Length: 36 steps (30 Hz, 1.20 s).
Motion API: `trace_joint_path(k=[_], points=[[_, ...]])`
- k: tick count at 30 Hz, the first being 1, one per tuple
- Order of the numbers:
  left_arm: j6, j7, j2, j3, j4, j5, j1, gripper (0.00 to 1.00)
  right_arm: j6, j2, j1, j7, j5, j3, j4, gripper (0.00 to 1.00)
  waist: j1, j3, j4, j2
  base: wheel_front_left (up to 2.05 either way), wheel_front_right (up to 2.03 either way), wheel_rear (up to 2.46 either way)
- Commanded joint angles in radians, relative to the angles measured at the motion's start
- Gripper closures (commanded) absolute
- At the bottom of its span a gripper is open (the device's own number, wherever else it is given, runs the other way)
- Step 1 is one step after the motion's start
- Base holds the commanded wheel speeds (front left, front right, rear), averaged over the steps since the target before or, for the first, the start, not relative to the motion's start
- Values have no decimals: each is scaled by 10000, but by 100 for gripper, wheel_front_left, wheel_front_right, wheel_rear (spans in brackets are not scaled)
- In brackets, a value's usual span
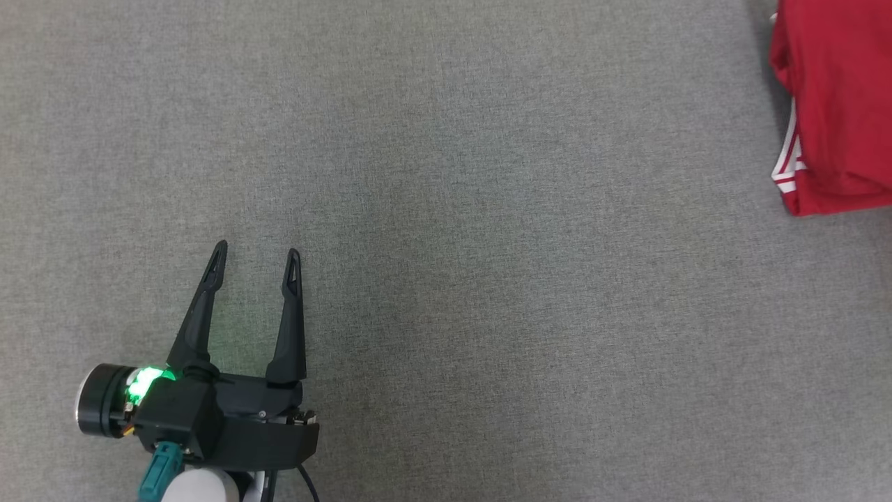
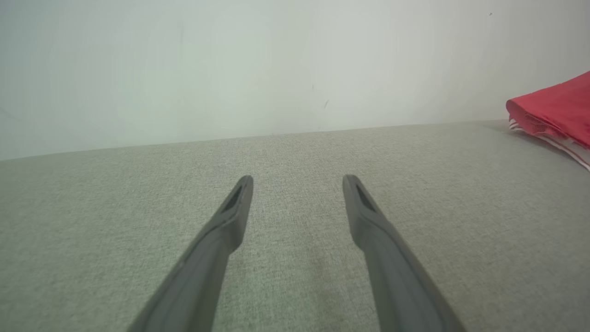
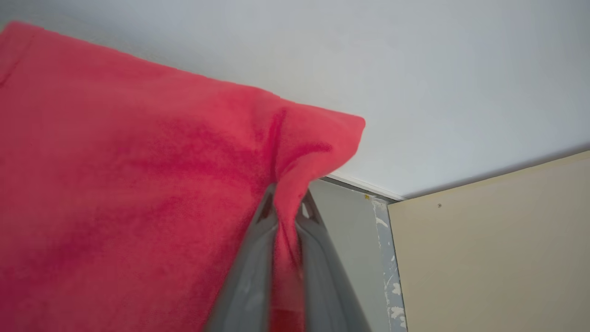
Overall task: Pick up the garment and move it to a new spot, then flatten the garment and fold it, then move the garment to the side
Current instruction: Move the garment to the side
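The garment [image 1: 836, 104] is red cloth with white stripes at one edge, folded at the far right of the grey surface. It also shows at the right edge of the left wrist view as the garment [image 2: 555, 108]. My left gripper [image 1: 258, 261] hovers open over bare surface at the lower left, far from the cloth, and its fingers [image 2: 230, 216] hold nothing between them. In the right wrist view my right gripper [image 3: 288, 203] is shut on a pinched fold of the garment [image 3: 138, 184], which spreads across the left half of that view.
The grey fabric surface [image 1: 488, 244] stretches wide between the left gripper and the cloth. A pale wall [image 2: 276, 69] stands beyond its far edge. Past the cloth, the right wrist view takes in a white wall and a beige panel [image 3: 498, 258].
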Motion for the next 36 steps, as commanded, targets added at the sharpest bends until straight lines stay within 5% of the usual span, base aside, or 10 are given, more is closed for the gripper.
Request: trace_joint_path(k=[1,8,9,10,18,29,36], points=[[-16,-21,14,-1,-80,61,-122,0,-23,-22,-70,20,-48,78,106,100,-1,52,30,-2,0,0,0],[96,-23,14,14,-155,121,20,0,-23,167,-71,105,100,217,539,100,-1,73,53,-2,0,0,0],[86,-23,14,23,-150,113,34,0,-23,178,-135,10,16,258,577,69,-1,70,57,-2,0,0,0],[105,-23,14,52,-128,122,50,0,-23,200,-184,-32,-60,294,661,1,-1,62,57,-2,0,0,0],[134,-23,13,254,127,-25,316,0,-23,544,-513,-735,-487,398,1320,0,-1,-437,8,-2,0,0,0],[239,-23,21,855,444,-320,1313,0,-23,2426,779,-2981,278,-554,1014,0,-1,-1833,-405,-2,0,0,0],[226,-21,8,1144,583,-403,1727,0,-23,3264,2607,-3024,-362,-3191,-1428,0,-1,-2351,-596,-2,0,0,0]])
